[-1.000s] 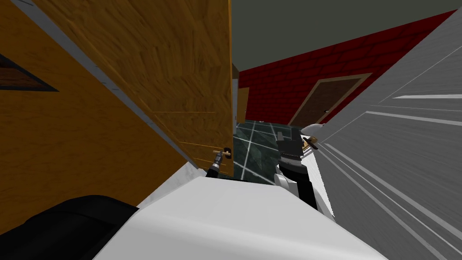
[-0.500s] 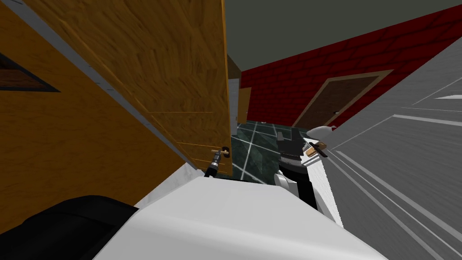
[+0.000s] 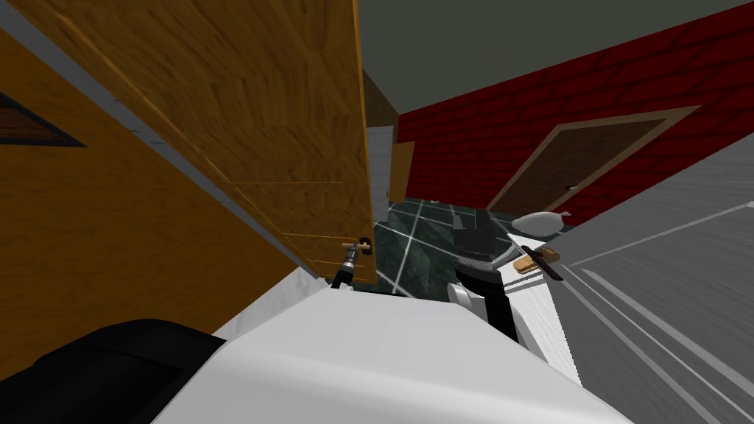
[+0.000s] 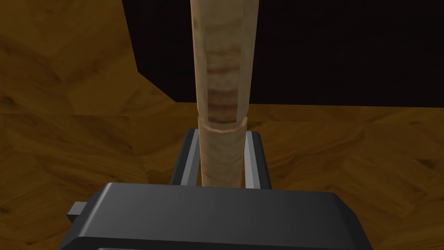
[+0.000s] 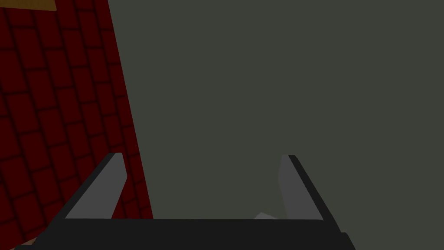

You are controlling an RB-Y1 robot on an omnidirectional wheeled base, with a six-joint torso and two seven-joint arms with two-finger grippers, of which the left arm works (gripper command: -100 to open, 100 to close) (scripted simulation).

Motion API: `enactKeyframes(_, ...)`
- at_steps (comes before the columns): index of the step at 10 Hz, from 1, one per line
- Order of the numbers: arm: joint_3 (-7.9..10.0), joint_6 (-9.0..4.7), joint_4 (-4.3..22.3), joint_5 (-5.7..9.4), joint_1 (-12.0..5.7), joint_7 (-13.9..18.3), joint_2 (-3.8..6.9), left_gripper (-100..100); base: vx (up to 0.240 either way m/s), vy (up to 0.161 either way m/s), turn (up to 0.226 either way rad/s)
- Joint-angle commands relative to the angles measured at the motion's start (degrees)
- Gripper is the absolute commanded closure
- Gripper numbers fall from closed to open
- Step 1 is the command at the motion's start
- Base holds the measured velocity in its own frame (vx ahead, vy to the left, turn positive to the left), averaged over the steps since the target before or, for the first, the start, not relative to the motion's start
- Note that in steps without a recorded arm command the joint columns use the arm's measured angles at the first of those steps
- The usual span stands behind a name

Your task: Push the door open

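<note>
Left gripper [image 4: 222,138]: clamped on the handle [image 4: 221,65], fingers pressing both its sides.
Handle: pale wooden lever at the free edge of the door [image 3: 280,110].
Door: brown wood, ajar; the gap shows green tiled floor [image 3: 423,235] and a red brick wall [image 3: 515,125].
Right gripper [image 5: 204,156]: spread, empty, raised.
Progress, judged: grip made, door partly open; more pushing left.

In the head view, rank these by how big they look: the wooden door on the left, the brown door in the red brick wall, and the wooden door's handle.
1. wooden door: largest, though it is nearest the camera, which inflates it.
2. brown door.
3. handle: smallest.
</note>
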Motion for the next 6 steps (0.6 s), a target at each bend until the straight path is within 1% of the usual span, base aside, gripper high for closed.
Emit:
enactKeyframes(1, 1.28, -0.19, 0.41, 0.14, -0.82, -0.27, -0.94, 100, 0.165, -0.112, 0.092)
enactKeyframes(3, 2.12, 0.0, 0.7, 0.26, -1.2, -0.41, -1.72, 100, 0.166, -0.092, 0.063)
enactKeyframes(4, 2.04, 0.02, 1.0, 0.25, -1.04, -0.35, -1.44, 100, 0.08, -0.028, 0.027)
enactKeyframes(5, 3.07, -0.09, 0.77, 0.53, -1.01, -0.46, -0.44, 100, 0.095, -0.034, 0.039)
enactKeyframes(6, 3.52, -0.11, 0.7, 0.66, -0.94, -0.51, -0.09, 100, 0.157, -0.072, 0.089)
